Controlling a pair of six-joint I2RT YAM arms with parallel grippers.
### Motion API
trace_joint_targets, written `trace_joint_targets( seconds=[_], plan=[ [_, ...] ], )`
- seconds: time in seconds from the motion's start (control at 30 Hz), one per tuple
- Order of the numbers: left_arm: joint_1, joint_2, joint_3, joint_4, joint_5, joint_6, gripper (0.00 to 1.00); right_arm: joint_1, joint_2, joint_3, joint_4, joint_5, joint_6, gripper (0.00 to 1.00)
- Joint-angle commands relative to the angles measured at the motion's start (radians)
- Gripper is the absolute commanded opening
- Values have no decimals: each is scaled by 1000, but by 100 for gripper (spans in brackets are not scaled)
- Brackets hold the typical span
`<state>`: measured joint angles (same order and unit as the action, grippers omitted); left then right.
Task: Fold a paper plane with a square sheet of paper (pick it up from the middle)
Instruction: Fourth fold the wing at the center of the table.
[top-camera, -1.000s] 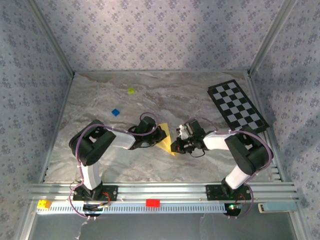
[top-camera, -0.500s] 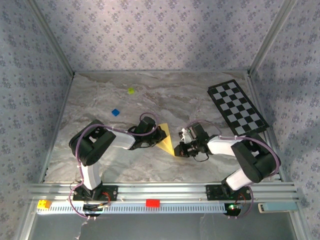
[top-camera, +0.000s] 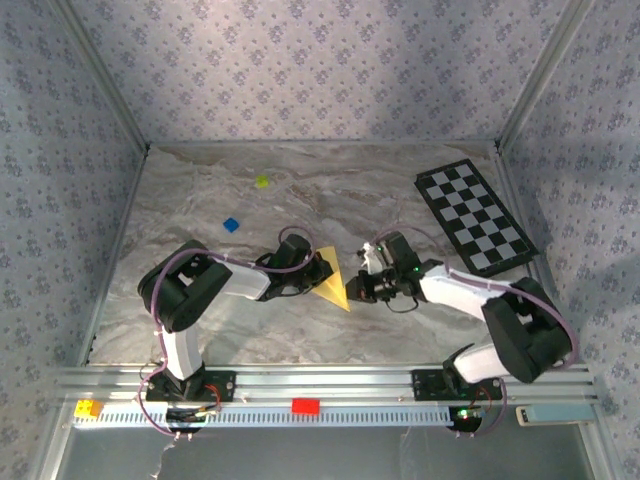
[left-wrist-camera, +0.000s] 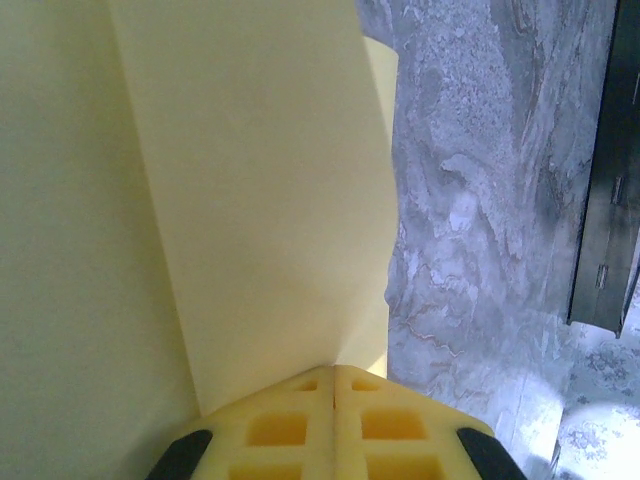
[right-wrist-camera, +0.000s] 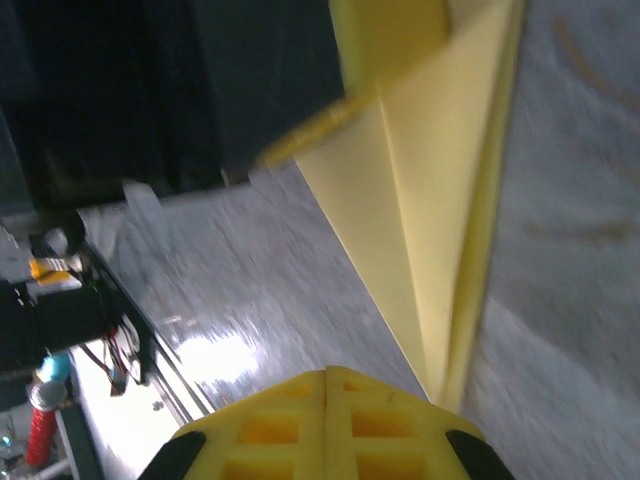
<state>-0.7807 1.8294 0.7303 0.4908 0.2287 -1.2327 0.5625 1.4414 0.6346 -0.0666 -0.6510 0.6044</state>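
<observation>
The sheet of paper lies mid-desk between the 2 arms, already folded into a long yellow wedge with its point toward the near edge. The left fingers are closed, tips against the wedge's left side. The right fingers are closed too, tips raised clear of the narrow point. I cannot tell whether the left pair nips a layer or merely presses on it. The main risk is slip: the marble-patterned desk looks smooth and throws glare, so a sideways push from 1 arm could skate the whole wedge instead of sharpening a crease. If the 2 arms pull apart, the thin point could tear or the layers could spring open. A press off the fold line would set a crooked crease and skew the wings. The paper is thin and matte, with crisp straight edges and at least 2 overlapping layers; 1 flap stands up off the surface. The fingers are pale yellow pads moulded in a waffle grid. The flat checkered board sits well apart.
</observation>
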Motion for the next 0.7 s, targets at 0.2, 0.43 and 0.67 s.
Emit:
trace_joint_targets(
  seconds=[0.2,0.43,0.67],
  plan=[
    [-26,-4,-44,-96,-79,-33,0,11,215,144,29,29,89,1],
    [-27,-2,-44,-89,-80,-30,0,3,277,157,83,5,120,1],
    [-26,-5,-31,-94,-74,-15,0,2,340,145,41,26,89,1]
  ],
)
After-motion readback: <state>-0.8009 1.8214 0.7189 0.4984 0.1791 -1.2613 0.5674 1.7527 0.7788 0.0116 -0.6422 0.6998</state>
